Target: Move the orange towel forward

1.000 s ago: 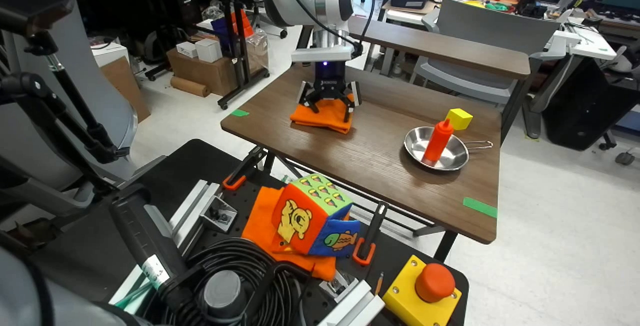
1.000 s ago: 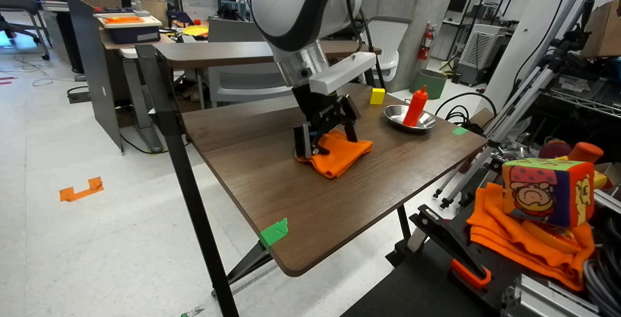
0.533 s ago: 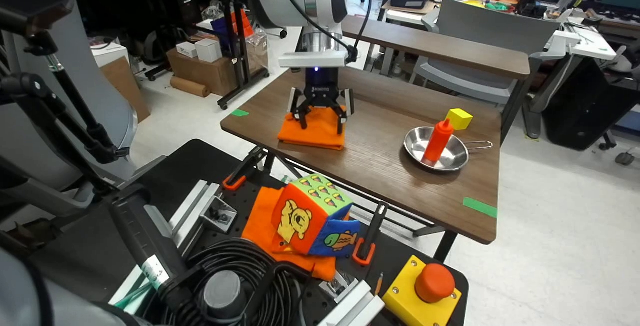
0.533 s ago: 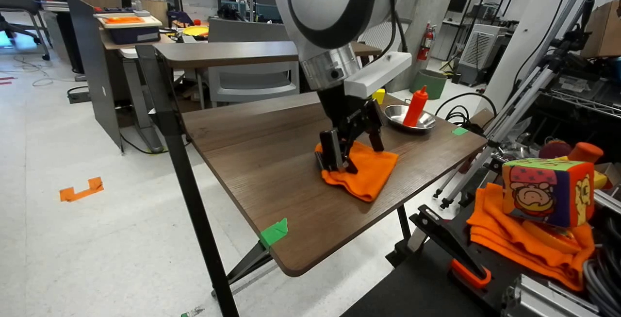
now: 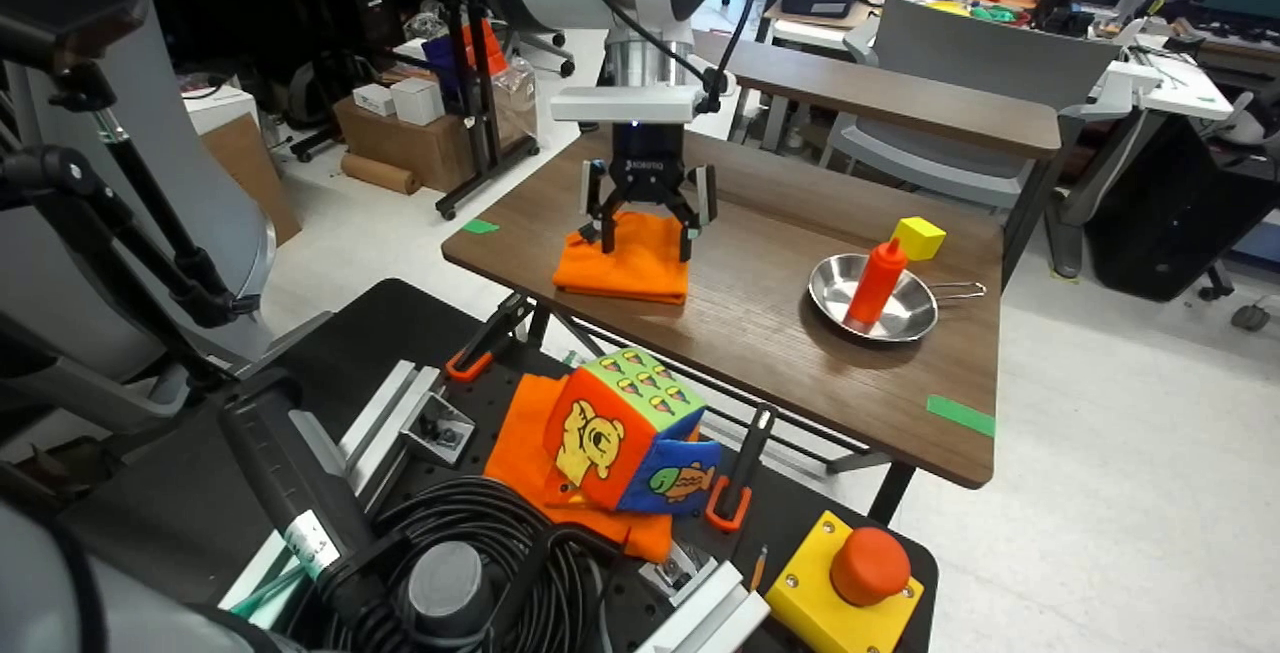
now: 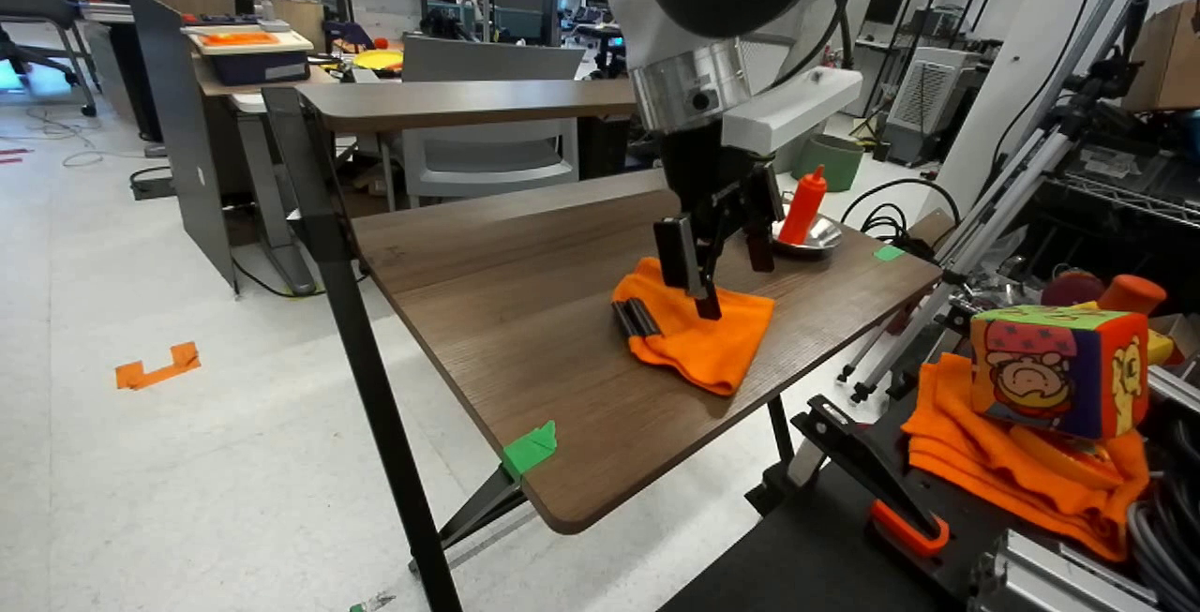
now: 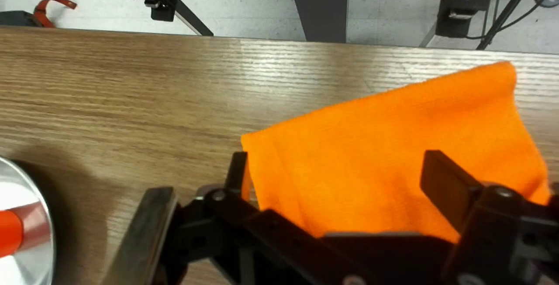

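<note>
The folded orange towel (image 5: 622, 271) lies on the brown table, near the edge beside the black cart; it also shows in an exterior view (image 6: 717, 340). My gripper (image 5: 646, 251) is open, its fingertips a little above the towel and holding nothing; it also shows in an exterior view (image 6: 736, 289). In the wrist view the open fingers (image 7: 334, 171) are wide apart with the flat towel (image 7: 393, 136) below them. One finger is near the towel's side edge, the other over the cloth. The gripper body hides the towel's near part in the wrist view.
Small dark sticks (image 6: 636, 317) lie on one edge of the towel. A metal pan (image 5: 910, 313) with a red bottle (image 5: 876, 283) and a yellow block (image 5: 918, 238) stand farther along the brown table (image 5: 770, 303). A black cart with a soft cube (image 5: 625, 443) stands beyond the table edge.
The towel has slid toward the table edge by the cart, mostly between the first two moments. Since then my gripper has risen off it, and the towel has barely moved.
</note>
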